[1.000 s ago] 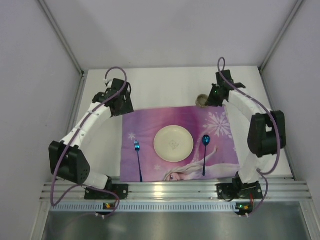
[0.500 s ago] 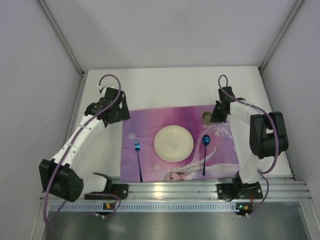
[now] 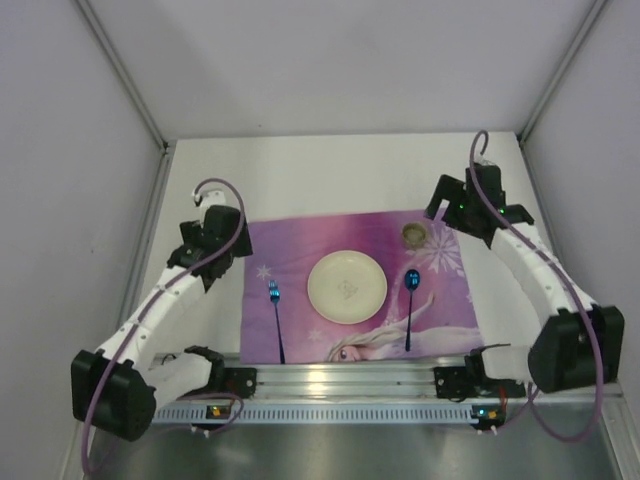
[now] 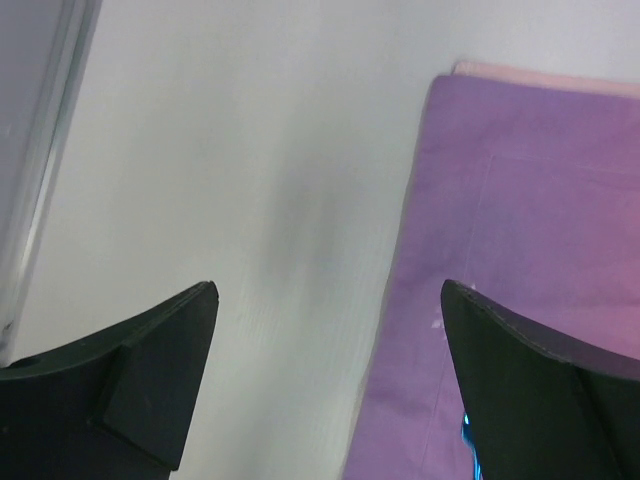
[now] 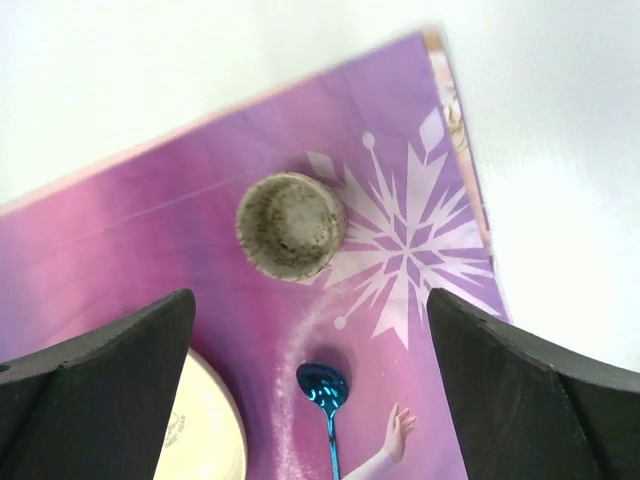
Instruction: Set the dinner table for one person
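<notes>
Seemingly set: small speckled beige cup [image 5: 290, 225] stands upright on the purple snowflake cloth placemat [image 5: 150, 260]. Right hand [image 5: 310, 297], spread, empty, should rise straight clear; left hand [image 4: 330, 287] likewise spread.

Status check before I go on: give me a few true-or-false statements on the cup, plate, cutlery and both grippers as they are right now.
1. The cup stands upright on the placemat, beyond the spoon. True.
2. The fork lies to the right of the plate. False: the fork is on the plate's left and the spoon is on its right.
3. The right gripper is shut on the cup. False: it is open, and the cup stands free on the placemat.
4. The left gripper is open and holds nothing. True.
</notes>
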### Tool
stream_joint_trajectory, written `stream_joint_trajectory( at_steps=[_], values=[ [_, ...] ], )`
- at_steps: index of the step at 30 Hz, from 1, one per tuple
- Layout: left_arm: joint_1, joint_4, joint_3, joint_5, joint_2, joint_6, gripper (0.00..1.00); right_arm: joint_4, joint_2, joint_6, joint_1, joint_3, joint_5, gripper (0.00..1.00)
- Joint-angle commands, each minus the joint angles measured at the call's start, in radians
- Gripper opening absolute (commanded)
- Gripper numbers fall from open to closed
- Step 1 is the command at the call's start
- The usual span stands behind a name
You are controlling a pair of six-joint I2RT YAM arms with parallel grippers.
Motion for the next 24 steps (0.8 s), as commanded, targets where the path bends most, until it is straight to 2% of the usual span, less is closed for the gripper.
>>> stream_joint_trajectory(
  at_steps=[1,3,4,5,8,10,15,17,20,21,22,23,24],
  values=[
    [0.007,0.483,-0.261,-0.003,-0.15,0.124,0.99,-0.045,-0.233,-0.059,-0.005,-0.052,0.034,1.0],
    [0.01,0.688,-0.417,0.001,-0.255,0.207,0.98,-0.028,-0.322,-0.064,-0.005,-0.105,0.035,1.0],
    [0.01,0.765,-0.547,-0.007,-0.284,0.241,0.99,-0.002,-0.411,-0.06,-0.005,-0.151,0.043,1.0],
    [0.01,0.93,-0.609,-0.012,-0.328,0.312,0.99,0.016,-0.457,-0.056,-0.005,-0.177,0.051,1.0],
    [0.019,1.089,-0.75,-0.038,-0.317,0.36,0.99,0.102,-0.628,-0.077,-0.004,-0.286,0.051,1.0],
    [0.022,1.198,-0.743,-0.09,-0.245,0.368,0.99,0.136,-0.732,-0.093,-0.004,-0.354,0.064,1.0],
    [0.052,1.486,-0.676,0.019,0.08,0.42,0.99,0.24,-0.841,-0.11,-0.004,-0.447,0.085,1.0],
    [0.08,1.578,-0.659,0.063,0.235,0.439,0.98,0.25,-0.832,-0.096,-0.005,-0.458,0.101,1.0],
    [0.117,1.594,-0.567,0.128,0.349,0.453,0.98,0.222,-0.783,-0.08,-0.004,-0.429,0.124,1.0],
    [0.132,1.617,-0.565,0.172,0.368,0.433,0.98,0.221,-0.76,-0.08,-0.005,-0.422,0.126,1.0],
    [0.16,1.716,-0.579,0.219,0.394,0.417,0.98,0.228,-0.749,-0.089,-0.005,-0.412,0.126,1.0],
    [0.219,1.771,-0.595,0.23,0.442,0.39,0.99,0.236,-0.739,-0.097,-0.005,-0.409,0.126,1.0],
    [0.256,1.745,-0.603,0.259,0.447,0.318,0.98,0.245,-0.72,-0.105,-0.004,-0.408,0.126,1.0]
  ],
)
